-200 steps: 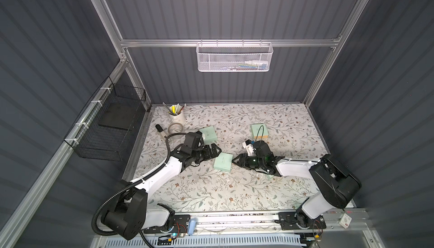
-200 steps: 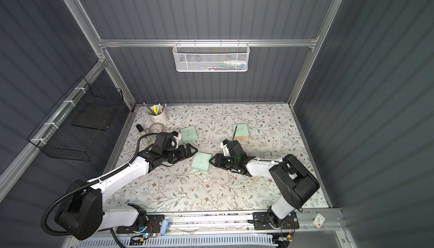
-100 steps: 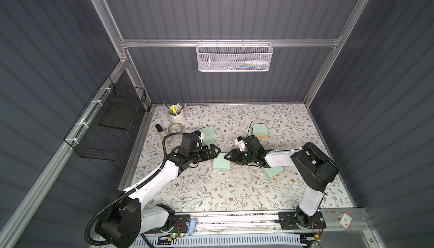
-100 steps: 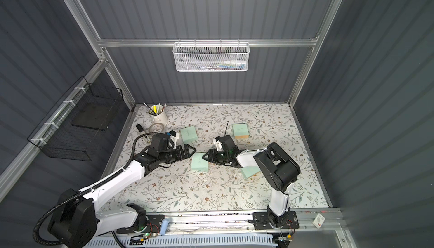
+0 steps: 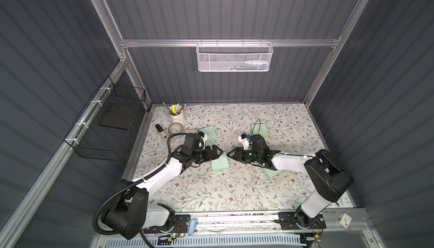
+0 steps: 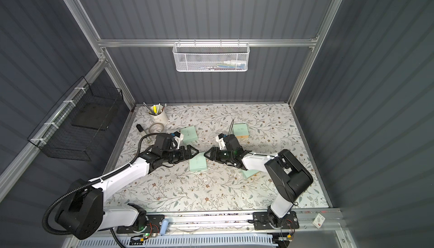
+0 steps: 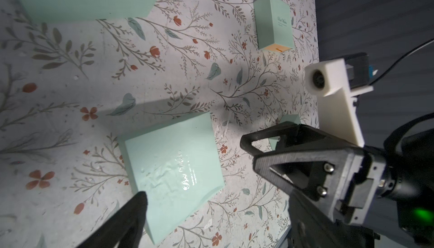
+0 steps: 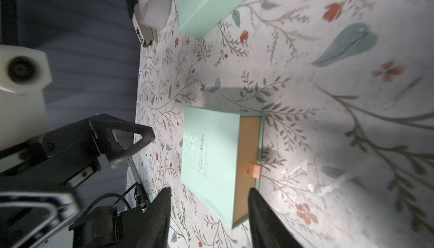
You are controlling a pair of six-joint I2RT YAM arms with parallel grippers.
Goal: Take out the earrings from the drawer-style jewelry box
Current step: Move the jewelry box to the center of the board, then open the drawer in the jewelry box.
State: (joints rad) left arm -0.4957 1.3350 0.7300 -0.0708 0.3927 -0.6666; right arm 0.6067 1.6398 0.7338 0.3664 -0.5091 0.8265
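The mint drawer-style jewelry box (image 5: 219, 164) (image 6: 198, 162) lies flat mid-mat between my two grippers. In the right wrist view the box (image 8: 209, 155) has its drawer shut, showing a tan strip (image 8: 249, 145) and an orange pull tab (image 8: 254, 169). My right gripper (image 8: 209, 197) (image 5: 231, 155) is open, with a finger on either side of the box's near end. My left gripper (image 5: 217, 153) (image 7: 216, 211) is open too, one finger (image 7: 136, 209) by a corner of the lettered lid (image 7: 173, 162). The earrings are hidden.
Three more mint boxes lie around: back left (image 5: 209, 133), back right (image 5: 259, 130), and one under the right forearm (image 5: 271, 173). A pen cup (image 5: 176, 117), a tape roll (image 5: 176, 128) and a marker (image 5: 160, 130) sit at the back left corner.
The right arm has shifted slightly left beside the centre box. The left gripper has edged right and narrowed a little.
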